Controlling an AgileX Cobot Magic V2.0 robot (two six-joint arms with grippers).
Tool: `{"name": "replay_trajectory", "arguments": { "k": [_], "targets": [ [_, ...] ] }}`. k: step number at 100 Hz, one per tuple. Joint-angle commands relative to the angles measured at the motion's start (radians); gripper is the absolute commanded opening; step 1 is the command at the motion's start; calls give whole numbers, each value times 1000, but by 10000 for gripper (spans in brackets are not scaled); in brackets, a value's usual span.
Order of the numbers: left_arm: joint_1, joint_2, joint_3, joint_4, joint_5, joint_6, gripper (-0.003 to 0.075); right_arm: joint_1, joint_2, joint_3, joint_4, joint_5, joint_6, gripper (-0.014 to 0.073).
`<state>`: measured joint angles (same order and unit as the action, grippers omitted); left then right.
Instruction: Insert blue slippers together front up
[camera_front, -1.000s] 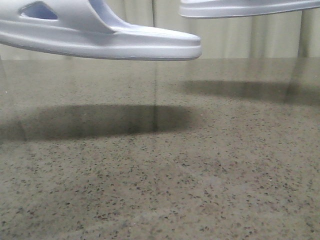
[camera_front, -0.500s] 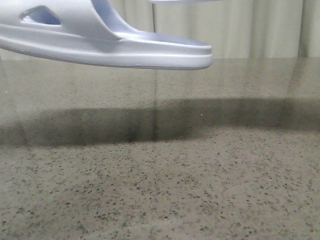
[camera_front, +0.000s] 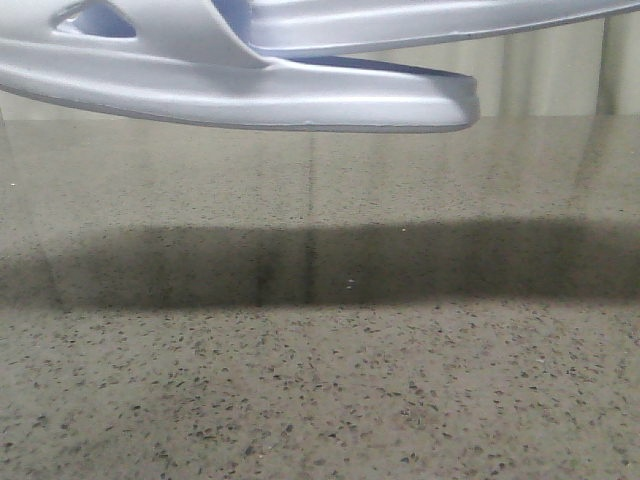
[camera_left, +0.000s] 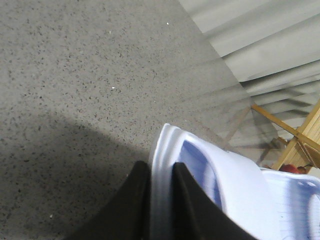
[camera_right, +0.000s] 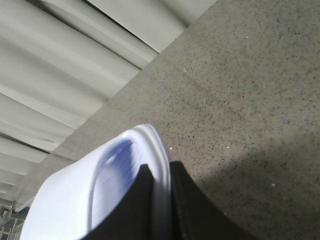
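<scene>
While airborne, blue slippers (camera_front: 300, 70) lengthwise crosswise.

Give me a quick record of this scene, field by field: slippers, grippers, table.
left slipper: held in the air above the table, sole down, toe to the right
right slipper: also airborne, its end under the left slipper's strap
left gripper: shut on the left slipper's rim
right gripper: shut on the right slipper's rim
table: speckled stone, slipper shadow across it

Blue slippers (camera_front: 300, 95) held overhead, open speckled table (camera_front: 320, 400) beneath, curtain behind
</scene>
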<state>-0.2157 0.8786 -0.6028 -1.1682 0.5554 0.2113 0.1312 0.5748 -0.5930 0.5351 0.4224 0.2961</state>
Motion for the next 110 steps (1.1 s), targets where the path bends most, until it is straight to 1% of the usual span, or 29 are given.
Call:
{"name": "replay_trajectory", "arguments": {
  "k": [1, 24, 35, 48, 77, 110],
  "targets": [
    [-9, -10, -28, -95, 8, 52, 29, 0, -3, -37, 23, -41, -13, -107],
    [-9, -10, -28, -112, 45, 57, 29, 0, -3, -37, 102, -34, -87, -107],
    [-9, -10, -28, -153, 78, 92, 29, 0, -3, -37, 138, -32, -121, -107],
    [-9, -10, -28, -210, 112, 137, 29, 0, -3, -37, 140, -25, -121, -107],
    [-9, -10, -28, -300, 179, 188, 29, 0, -3, -37, 142, 4, -121, -107],
    [-9, -10, -28, -391, 223, 210, 29, 0, -3, -37, 156, -13, -158, -107]
  ]
}}
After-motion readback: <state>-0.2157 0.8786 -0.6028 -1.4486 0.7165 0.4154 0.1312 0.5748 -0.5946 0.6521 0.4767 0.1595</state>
